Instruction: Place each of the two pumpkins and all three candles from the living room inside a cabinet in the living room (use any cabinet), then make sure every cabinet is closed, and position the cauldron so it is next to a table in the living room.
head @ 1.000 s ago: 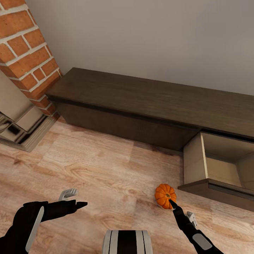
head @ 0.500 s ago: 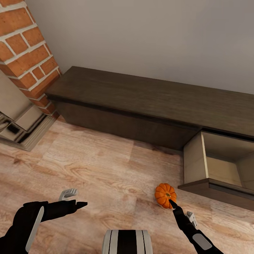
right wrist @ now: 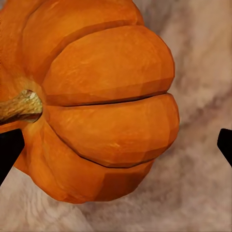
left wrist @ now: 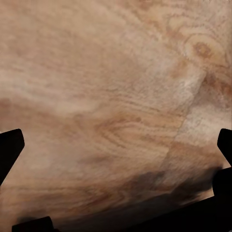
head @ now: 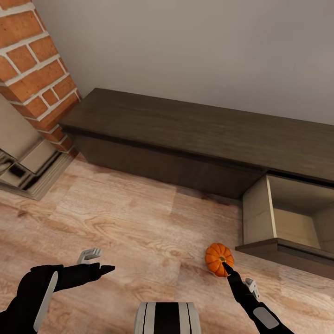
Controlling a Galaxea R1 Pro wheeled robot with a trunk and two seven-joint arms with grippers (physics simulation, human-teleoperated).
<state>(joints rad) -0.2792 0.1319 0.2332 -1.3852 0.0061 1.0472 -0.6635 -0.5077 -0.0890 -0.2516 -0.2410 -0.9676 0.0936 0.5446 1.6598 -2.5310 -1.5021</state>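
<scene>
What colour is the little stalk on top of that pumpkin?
The pumpkin has a tan-brown stem, pale at the tip. It shows best in the right wrist view.

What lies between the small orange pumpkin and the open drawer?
Only bare wooden floor separates the ribbed orange pumpkin from the pale-lined open drawer, per the head view.

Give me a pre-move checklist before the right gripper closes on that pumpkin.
1. Pumpkin within reach of right gripper: ok, its tip is at the pumpkin.
2. Right jaws open wide: ok, tips at both edges of the wrist view.
3. Pumpkin centred between them: not ok, it sits toward one side.
4. Cabinet drawer open: ok.
5. Left gripper out of the way: ok, over bare floor.
</scene>
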